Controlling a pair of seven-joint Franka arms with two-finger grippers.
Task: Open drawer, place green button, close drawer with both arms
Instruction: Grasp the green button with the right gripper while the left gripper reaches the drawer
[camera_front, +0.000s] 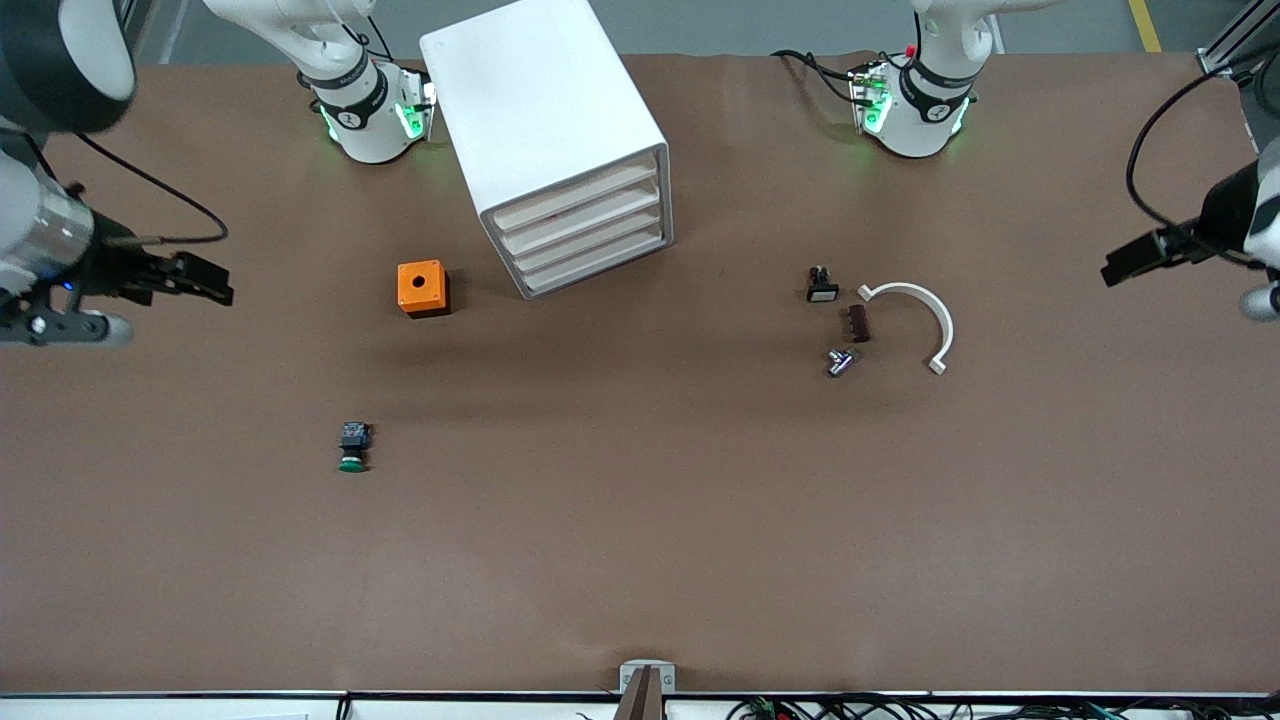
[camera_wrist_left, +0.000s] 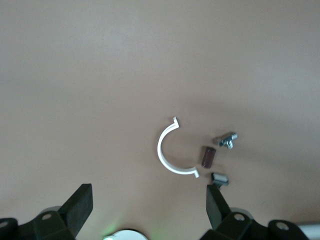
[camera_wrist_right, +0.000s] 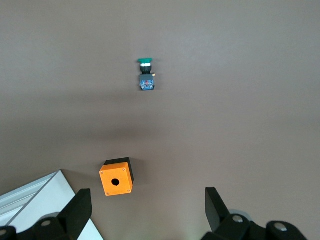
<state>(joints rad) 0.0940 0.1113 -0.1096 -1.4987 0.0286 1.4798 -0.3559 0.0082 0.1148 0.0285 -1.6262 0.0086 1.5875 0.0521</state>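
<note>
The white cabinet (camera_front: 545, 120) stands by the right arm's base, and all its drawers (camera_front: 598, 262) are shut flush. The green-capped button (camera_front: 354, 447) lies on its side on the brown table, nearer the front camera than the orange box (camera_front: 422, 288). The right wrist view shows the button (camera_wrist_right: 146, 75), the box (camera_wrist_right: 116, 177) and a corner of the cabinet (camera_wrist_right: 35, 200). My right gripper (camera_front: 215, 283) hangs open and empty over the right arm's end of the table (camera_wrist_right: 146, 200). My left gripper (camera_front: 1115, 268) hangs open and empty over the left arm's end (camera_wrist_left: 148, 200).
Toward the left arm's end lie a black switch with a white face (camera_front: 822, 287), a small brown piece (camera_front: 858, 323), a silver metal part (camera_front: 839, 362) and a white half-ring clip (camera_front: 925, 315). The left wrist view shows the clip (camera_wrist_left: 167, 150) beside them.
</note>
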